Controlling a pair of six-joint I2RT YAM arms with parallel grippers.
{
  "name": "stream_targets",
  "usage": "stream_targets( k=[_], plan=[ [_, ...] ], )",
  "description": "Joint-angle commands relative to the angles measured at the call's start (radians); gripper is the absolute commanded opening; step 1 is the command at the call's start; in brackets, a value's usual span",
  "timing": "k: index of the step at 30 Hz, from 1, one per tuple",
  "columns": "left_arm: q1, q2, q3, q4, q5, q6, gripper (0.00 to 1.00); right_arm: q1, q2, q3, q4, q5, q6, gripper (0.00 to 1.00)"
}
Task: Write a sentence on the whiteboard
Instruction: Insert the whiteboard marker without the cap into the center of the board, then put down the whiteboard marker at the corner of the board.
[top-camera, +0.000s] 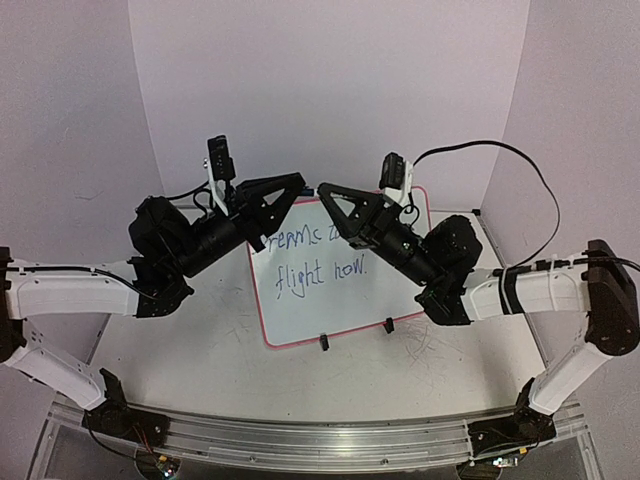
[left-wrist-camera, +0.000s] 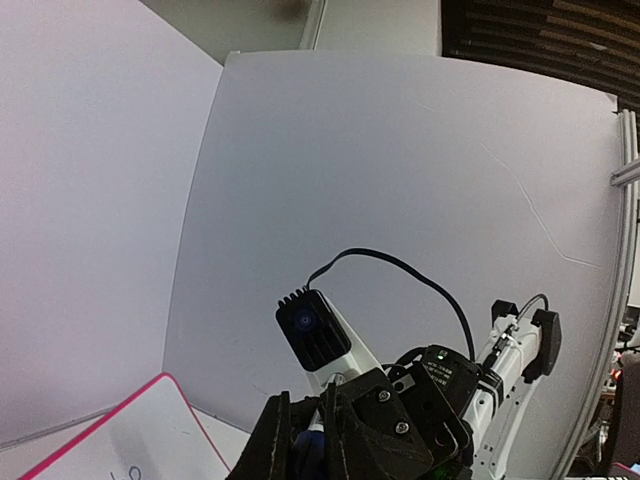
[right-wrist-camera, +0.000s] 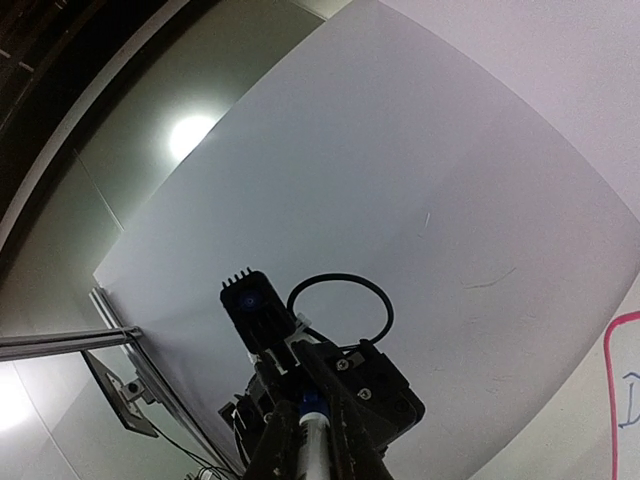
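1. Whiteboard (top-camera: 330, 300) is standing on the tabletop (top-camera: 200, 340) between the arms, with its clip feet (top-camera: 325, 342) nearest the bases.
2. Right jaws are pinching shut on a marker (right-wrist-camera: 314, 440), and left jaws are pinching its blue end.
3. Arms are hiding much of the upper written line.
4. Long axis is running left to right, slightly skewed.

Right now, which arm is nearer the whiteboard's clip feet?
Right: the right arm hangs beside the right clip foot; the left arm crosses the whiteboard's top-left corner, farther from both.
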Motion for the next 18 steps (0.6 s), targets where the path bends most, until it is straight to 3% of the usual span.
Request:
stream_targets(
  k=[1, 5, 9, 14, 18],
  plan=[
    [-0.042, 0.069, -0.032, -0.163, 0.054, 0.028, 0.0, 0.055, 0.047, 0.135, -0.248, -0.211, -0.074, 0.0],
    [-0.041, 0.036, -0.074, -0.207, 0.046, -0.007, 0.0, 0.062, 0.085, 0.21, -0.324, -0.329, -0.133, 0.0],
    [-0.041, 0.02, -0.108, -0.212, 0.042, -0.03, 0.0, 0.072, 0.101, 0.24, -0.298, -0.396, -0.141, 0.0],
    [-0.041, 0.054, -0.086, -0.216, 0.107, -0.046, 0.0, 0.071, 0.098, 0.238, -0.269, -0.424, -0.128, 0.0],
    [-0.041, 0.028, -0.087, -0.226, 0.079, -0.036, 0.0, 0.05, 0.05, 0.16, -0.254, -0.398, -0.13, 0.0]
  ],
)
